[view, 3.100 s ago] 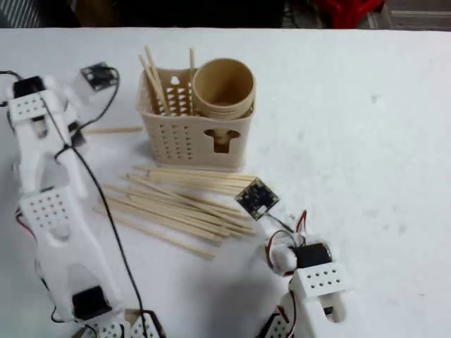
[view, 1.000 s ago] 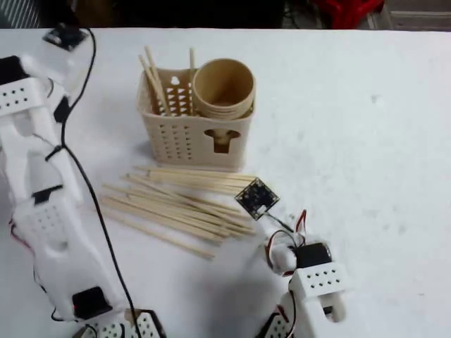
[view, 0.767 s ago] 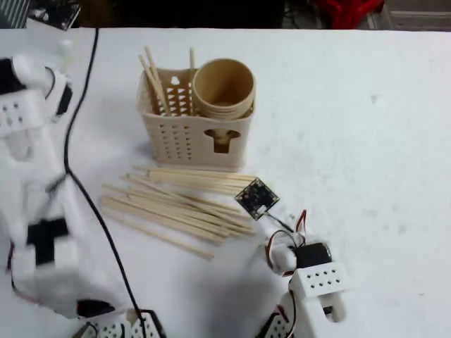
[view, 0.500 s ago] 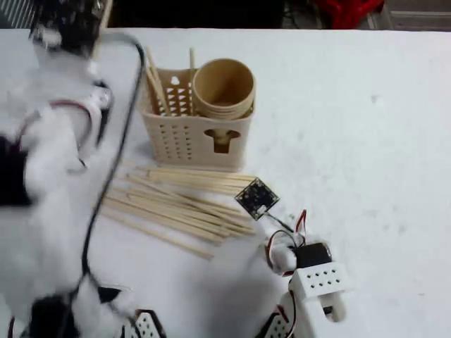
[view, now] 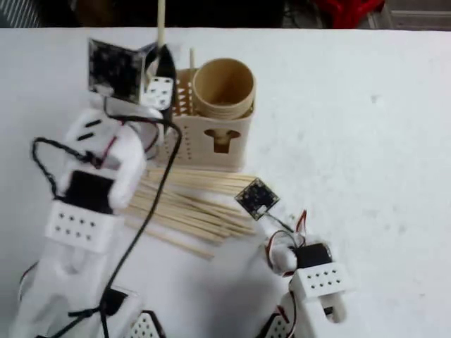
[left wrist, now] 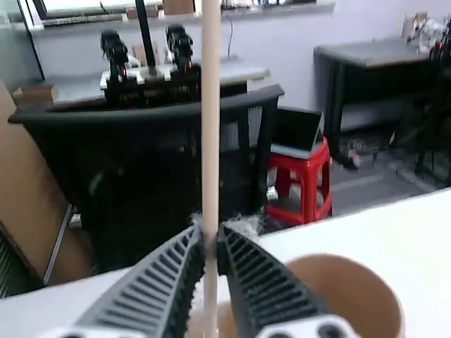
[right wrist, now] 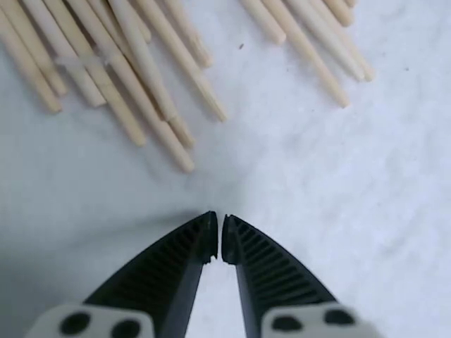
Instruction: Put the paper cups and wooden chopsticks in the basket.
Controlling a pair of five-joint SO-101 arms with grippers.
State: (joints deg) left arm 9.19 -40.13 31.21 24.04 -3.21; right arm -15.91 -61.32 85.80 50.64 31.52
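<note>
Left pincer: the left pincer (left wrist: 210, 236) is clamped on 1 wooden chopstick (left wrist: 209, 105), which stands upright between its jaws; in the high view that chopstick (view: 161, 24) pokes up at the upper left of the frame, above the basket's left end.
Basket: the basket (view: 211, 141) sits on the white worktop (view: 366, 141), upper centre of the high view.
Paper cups: the paper cups (view: 223, 88) are nested inside the basket's right part.
Loose chopsticks: the loose chopsticks (view: 201, 208) lie flat in a fanned pile on the worktop just below the basket, partly under the left arm.
Right pincer: the right pincer (right wrist: 219, 243) hangs low over bare worktop, its jaws closed tip to tip on nothing, the pile's ends (right wrist: 141, 77) near it but apart.
</note>
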